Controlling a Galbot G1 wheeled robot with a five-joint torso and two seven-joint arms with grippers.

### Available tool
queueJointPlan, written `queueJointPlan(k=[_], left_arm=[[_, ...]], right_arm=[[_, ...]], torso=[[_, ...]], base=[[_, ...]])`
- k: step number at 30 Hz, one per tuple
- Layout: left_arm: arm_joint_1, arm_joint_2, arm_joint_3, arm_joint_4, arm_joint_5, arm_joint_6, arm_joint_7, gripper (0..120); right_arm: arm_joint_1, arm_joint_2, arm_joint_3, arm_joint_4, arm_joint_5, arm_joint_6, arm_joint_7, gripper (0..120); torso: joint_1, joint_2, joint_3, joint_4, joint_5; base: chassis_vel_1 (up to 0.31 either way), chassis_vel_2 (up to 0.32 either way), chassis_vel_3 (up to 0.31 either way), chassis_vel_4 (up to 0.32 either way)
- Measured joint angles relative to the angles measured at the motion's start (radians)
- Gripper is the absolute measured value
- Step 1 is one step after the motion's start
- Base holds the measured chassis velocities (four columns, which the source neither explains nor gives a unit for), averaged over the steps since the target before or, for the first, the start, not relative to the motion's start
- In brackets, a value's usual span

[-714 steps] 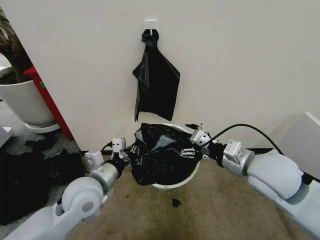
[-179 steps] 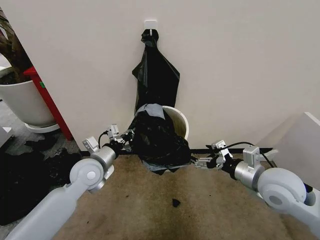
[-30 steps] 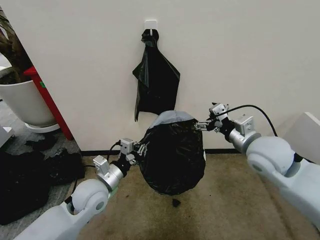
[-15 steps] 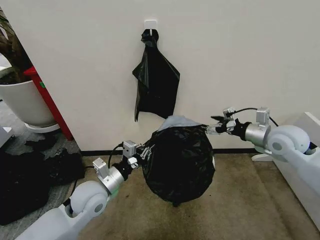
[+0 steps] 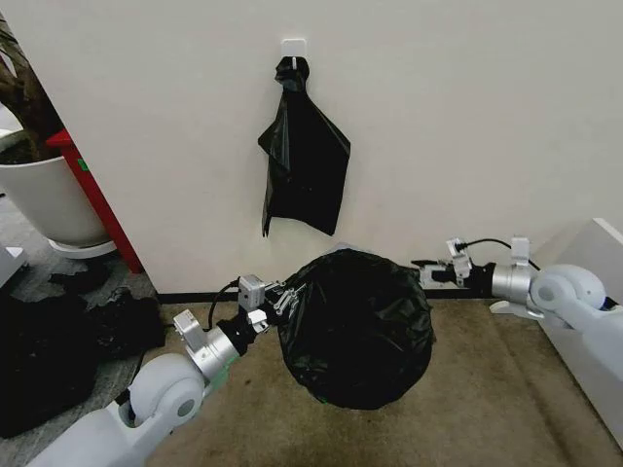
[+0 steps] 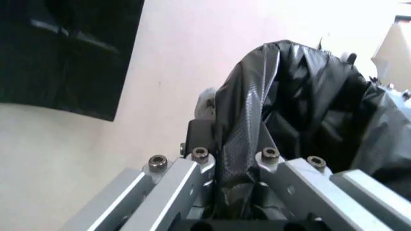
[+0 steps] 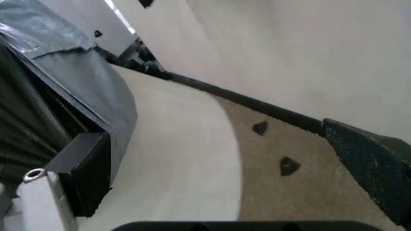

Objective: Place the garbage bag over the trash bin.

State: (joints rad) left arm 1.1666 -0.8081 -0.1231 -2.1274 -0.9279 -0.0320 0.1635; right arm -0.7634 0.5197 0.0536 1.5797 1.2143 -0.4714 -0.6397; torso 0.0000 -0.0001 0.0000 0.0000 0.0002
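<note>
The garbage bag (image 5: 358,326) is stretched over the trash bin (image 7: 186,159), a glossy black dome low on the carpet by the wall, with the bin's white side showing in the right wrist view. The left gripper (image 5: 275,297) sits at the bag's left edge, its fingers (image 6: 192,166) pinched together on a fold of black plastic. The right gripper (image 5: 425,269) is at the bag's upper right edge; its fingers stand wide apart, apparently touching nothing. A second black sack (image 5: 304,156) hangs on the wall above.
</note>
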Motion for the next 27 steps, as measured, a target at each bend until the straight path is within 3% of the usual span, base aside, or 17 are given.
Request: queueJointPlan(k=[14, 19, 27], left_arm=[[-0.015, -0.021, -0.005, 0.01, -0.221, 0.045, -0.072, 4], [-0.031, -0.035, -0.007, 0.051, -0.348, 0.069, -0.115, 4], [-0.039, -0.041, -0.016, 0.085, -0.454, 0.09, -0.132, 4]], right_arm=[[-0.017, 0.039, -0.002, -0.07, -0.035, 0.069, -0.01, 100], [-0.02, 0.035, 0.012, -0.053, 0.019, 0.104, -0.026, 100], [-0.029, 0.032, 0.028, -0.068, 0.097, 0.102, -0.07, 100]], torso=[[0.0, 0.0, 0.0, 0.0, -0.0001], [0.0, 0.0, 0.0, 0.0002, -0.0003], [0.0, 0.0, 0.0, 0.0, -0.0001]], base=[[0.0, 0.0, 0.0, 0.0], [0.0, 0.0, 0.0, 0.0], [0.0, 0.0, 0.0, 0.0]])
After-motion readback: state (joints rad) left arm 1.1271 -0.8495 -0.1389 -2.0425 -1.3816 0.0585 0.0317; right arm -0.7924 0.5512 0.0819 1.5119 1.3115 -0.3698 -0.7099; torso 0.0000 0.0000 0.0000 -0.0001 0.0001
